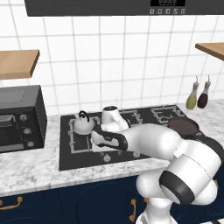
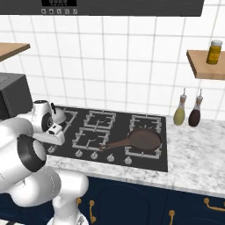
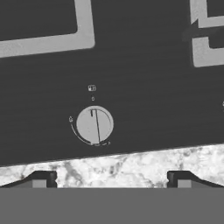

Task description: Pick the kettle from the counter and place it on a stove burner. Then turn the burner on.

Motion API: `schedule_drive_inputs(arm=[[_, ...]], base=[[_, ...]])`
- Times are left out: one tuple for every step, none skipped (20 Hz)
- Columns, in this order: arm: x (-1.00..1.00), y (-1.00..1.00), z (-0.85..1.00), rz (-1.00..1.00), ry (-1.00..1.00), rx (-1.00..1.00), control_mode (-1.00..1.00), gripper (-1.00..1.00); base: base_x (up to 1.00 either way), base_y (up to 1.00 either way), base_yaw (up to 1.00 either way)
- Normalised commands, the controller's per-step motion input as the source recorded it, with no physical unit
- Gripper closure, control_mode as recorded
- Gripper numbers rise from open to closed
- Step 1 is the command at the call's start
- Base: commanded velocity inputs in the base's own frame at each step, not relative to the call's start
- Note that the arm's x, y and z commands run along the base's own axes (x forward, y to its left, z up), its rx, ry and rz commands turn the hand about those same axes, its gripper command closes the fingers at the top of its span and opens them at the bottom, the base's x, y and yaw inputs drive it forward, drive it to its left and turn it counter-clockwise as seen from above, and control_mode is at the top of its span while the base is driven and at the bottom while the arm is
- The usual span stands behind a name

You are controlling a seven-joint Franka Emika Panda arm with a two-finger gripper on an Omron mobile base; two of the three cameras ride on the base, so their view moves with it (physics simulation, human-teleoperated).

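Left base view: the kettle [image 1: 83, 123] sits on a burner grate [image 1: 81, 139] at the left end of the black stove [image 1: 65, 162], left of centre in the frame, upright, black handle arched over it. The white arm crosses from the lower right; its wrist hangs low over the stove's front strip, just right of the kettle, and hides the finger tips. A brown frying pan [image 1: 183, 126] rests on a grate at right of centre. Two bottles [image 1: 197, 96] stand on the marbled counter [image 1: 30, 168] at the right edge. A dark toaster oven [image 1: 20, 118] sits at the left edge.

Right base view: the kettle [image 2: 58, 115] shows at centre left, partly behind the arm's wrist, on the stove's far left grate. The frying pan [image 2: 143, 139] lies on the front right grate, handle pointing left. A row of knobs [image 2: 110, 157] runs along the stove's front edge. A yellow jar [image 2: 214, 52] stands on the wooden shelf [image 2: 203, 63] at upper right.

Hand view: the end effector [image 3: 111, 178] has its two dark tips spread wide at the bottom of the frame, nothing between them, touching nothing. Above them lies a strip of marbled counter [image 3: 127, 166], then black stove surface with one round grey knob [image 3: 95, 124] just left of centre. Pale grate bars cross the upper left and upper right.
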Motion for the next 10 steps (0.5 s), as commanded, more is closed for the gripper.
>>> schedule_drive_inputs(arm=[[0.11,0.11,-0.31,0.0,0.0,0.0,-1.0,-1.0],[0.09,0.11,-0.29,0.0,0.0,0.0,-1.0,-1.0],[0.08,0.05,-0.27,0.0,0.0,0.0,-1.0,-1.0],[0.08,0.0,-0.26,0.0,0.0,0.0,-1.0,-1.0],[0.14,0.0,-0.25,0.0,0.0,0.0,-1.0,-1.0],[0.18,0.0,-0.25,0.0,0.0,0.0,-1.0,-1.0],[0.23,0.0,-0.24,0.0,0.0,0.0,-1.0,-1.0],[0.25,0.0,-0.24,0.0,0.0,0.0,-1.0,-1.0],[0.23,0.0,-0.24,0.0,0.0,0.0,-1.0,-1.0],[0.23,0.0,-0.26,0.0,0.0,0.0,-1.0,-1.0]], base=[[0.0,0.0,0.0],[0.0,0.0,0.0],[0.0,0.0,0.0],[0.0,0.0,0.0],[0.0,0.0,0.0],[0.0,0.0,0.0],[0.0,0.0,0.0],[0.0,0.0,0.0],[0.0,0.0,0.0],[0.0,0.0,0.0]])
